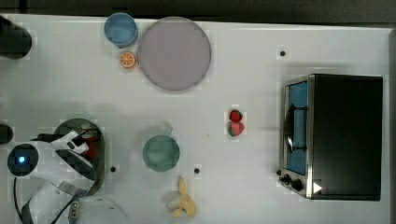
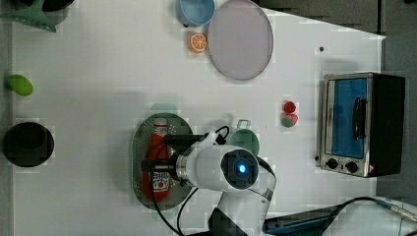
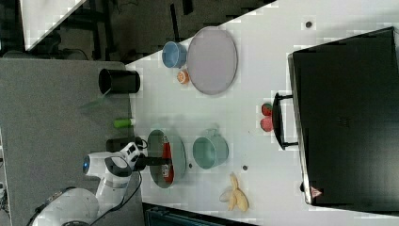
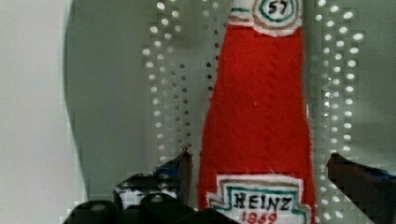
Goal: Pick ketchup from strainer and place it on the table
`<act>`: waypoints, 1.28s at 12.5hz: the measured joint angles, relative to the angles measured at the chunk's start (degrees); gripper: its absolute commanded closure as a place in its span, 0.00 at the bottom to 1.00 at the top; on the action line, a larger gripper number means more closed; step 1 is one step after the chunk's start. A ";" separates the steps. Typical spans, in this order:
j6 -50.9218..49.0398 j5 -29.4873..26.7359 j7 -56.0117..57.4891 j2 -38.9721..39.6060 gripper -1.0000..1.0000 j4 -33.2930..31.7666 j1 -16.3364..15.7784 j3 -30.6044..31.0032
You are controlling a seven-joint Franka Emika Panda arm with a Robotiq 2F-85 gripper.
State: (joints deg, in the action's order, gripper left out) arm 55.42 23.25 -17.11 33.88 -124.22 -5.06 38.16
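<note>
The Panda arm's end effector (image 4: 259, 163) hangs low over the pale green strainer (image 2: 140, 147), its two dark fingers (image 4: 182, 163) spread apart on either side of the ketchup bottle (image 4: 257, 116). In the wrist view a gap shows between each finger and the red body, so the fingers flank the bottle but do not visibly press on it. The bottle lies flat on the strainer's perforated bottom, the printed label near the end effector and the neck band farther off.

In the left view the ketchup bottle (image 2: 158, 162) stretches along the oval strainer, and the end effector (image 2: 160, 164) crosses its lower half from the left view's right. The top view has the strainer (image 1: 100, 163) near the top view's left edge of the white worktop (image 1: 233, 84), with the red bottle (image 1: 89, 145) partly under the wrist. The right view shows the bottle (image 3: 166, 162) inside the strainer (image 3: 155, 141), the arm reaching in from the right view's left.

A teal cup (image 1: 161, 153) stands just beside the strainer. Farther off on the worktop sit a peeled banana (image 1: 183, 201), two strawberries (image 1: 236, 122), a toaster oven (image 1: 334, 136), a grey-lilac plate (image 1: 174, 53), a blue cup (image 1: 121, 29) and an orange slice (image 1: 127, 59).
</note>
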 measured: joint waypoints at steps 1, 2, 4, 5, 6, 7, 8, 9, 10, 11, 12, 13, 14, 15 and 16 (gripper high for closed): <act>0.11 0.32 -0.18 0.64 0.04 0.45 -0.14 -0.22; 0.28 0.85 -0.39 1.15 0.16 0.45 -0.54 -0.98; 0.59 1.26 -0.39 1.71 0.40 0.34 -1.09 -1.99; 0.59 1.76 -0.43 1.48 0.40 0.34 -1.18 -1.96; 0.53 1.65 -0.62 1.18 0.40 0.45 -1.14 -1.82; -0.31 1.26 -0.87 1.06 0.40 0.90 -0.87 -1.29; -2.52 0.24 -0.87 0.78 0.40 1.12 -0.36 -0.34; -4.76 -1.30 -0.95 -0.34 0.40 0.78 0.14 0.50; -6.07 -5.02 -1.02 -1.96 0.40 0.56 0.52 1.23; -6.43 -9.57 -1.02 -4.11 0.40 0.22 1.03 2.18; -7.27 -12.61 -1.02 -6.60 0.40 0.22 2.29 4.11; -8.98 -15.37 -1.02 -9.36 0.40 0.56 3.83 6.35; -11.22 -16.19 -1.02 -12.60 0.40 1.79 4.58 7.75; -13.43 -16.52 -1.01 -15.75 0.40 3.58 5.25 9.15; -16.28 -17.68 -0.39 -18.42 0.40 6.04 5.64 10.21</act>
State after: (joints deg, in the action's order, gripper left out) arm 39.14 5.56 -17.50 15.46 -118.17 0.58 48.37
